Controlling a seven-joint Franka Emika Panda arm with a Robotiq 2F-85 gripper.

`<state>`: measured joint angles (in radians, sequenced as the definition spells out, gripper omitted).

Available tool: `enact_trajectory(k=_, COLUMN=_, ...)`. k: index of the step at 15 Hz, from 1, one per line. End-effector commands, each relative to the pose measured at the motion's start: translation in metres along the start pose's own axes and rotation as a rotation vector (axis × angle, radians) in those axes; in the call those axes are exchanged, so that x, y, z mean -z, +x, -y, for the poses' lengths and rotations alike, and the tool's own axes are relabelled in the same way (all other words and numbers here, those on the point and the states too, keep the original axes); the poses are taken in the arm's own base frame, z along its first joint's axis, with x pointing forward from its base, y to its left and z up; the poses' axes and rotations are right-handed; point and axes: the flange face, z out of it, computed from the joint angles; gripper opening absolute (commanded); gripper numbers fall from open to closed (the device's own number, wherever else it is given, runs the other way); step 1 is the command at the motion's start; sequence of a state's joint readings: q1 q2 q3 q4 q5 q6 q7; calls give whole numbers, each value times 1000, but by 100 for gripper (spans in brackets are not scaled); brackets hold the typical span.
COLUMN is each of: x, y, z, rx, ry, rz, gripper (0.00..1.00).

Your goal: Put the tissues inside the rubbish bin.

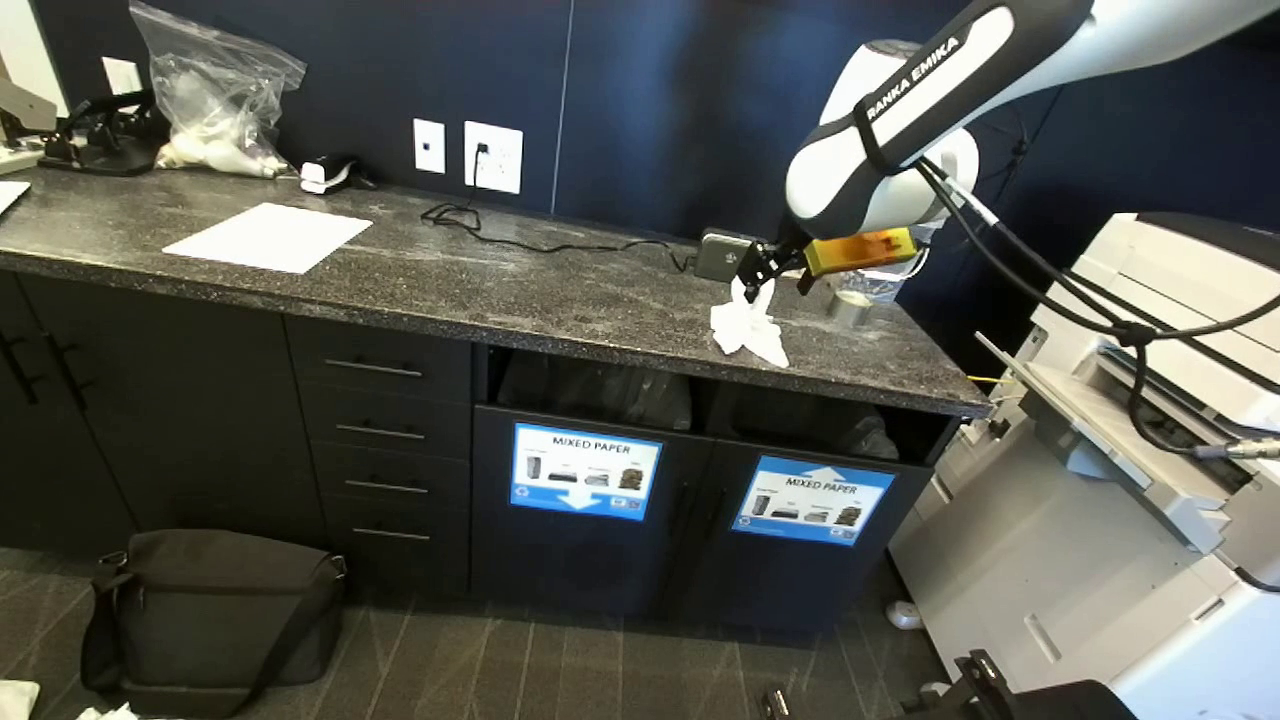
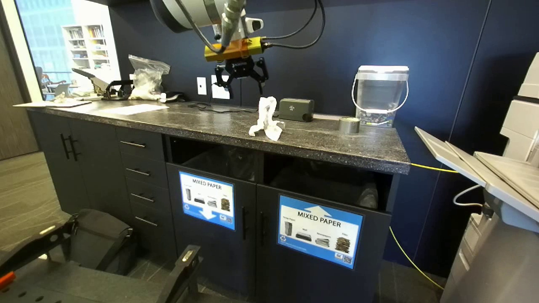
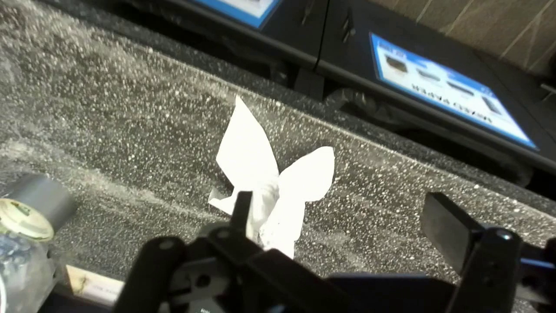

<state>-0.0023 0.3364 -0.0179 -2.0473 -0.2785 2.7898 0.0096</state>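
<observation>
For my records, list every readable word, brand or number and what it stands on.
"MIXED PAPER": sign with the down arrow.
"MIXED PAPER": sign with the up arrow.
"RANKA EMIKA": robot arm; a strap covers the start.
Too small or blurred: the signs' smaller print, marks on the gripper and small box.

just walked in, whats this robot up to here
A robot arm has its fingers open near a crumpled white tissue; nothing is gripped. The tissue rests on the dark countertop. What looks like the rubbish bin, a see-through bucket, stands by a short silver cylinder, and the tissue isn't in it yet.
</observation>
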Motion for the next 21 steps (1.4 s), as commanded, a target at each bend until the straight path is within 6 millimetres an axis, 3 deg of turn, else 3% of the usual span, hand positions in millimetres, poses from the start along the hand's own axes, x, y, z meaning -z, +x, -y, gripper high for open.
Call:
enact_trajectory(k=1, x=-35, y=0, z=-14, rx=-66, ry=0, rz=-157, gripper=100)
enact_trajectory(k=7, x=-101, y=7, z=-19, rx=-221, ry=52, rz=-295, gripper=100)
enact_trajectory(k=14, x=-132, y=35, z=-26, rx=-221, ry=18, rz=-430, gripper=100)
enact_trajectory(k=21, x=-166, y=38, z=-31, rx=-216, ry=-5, rz=-419, gripper=100)
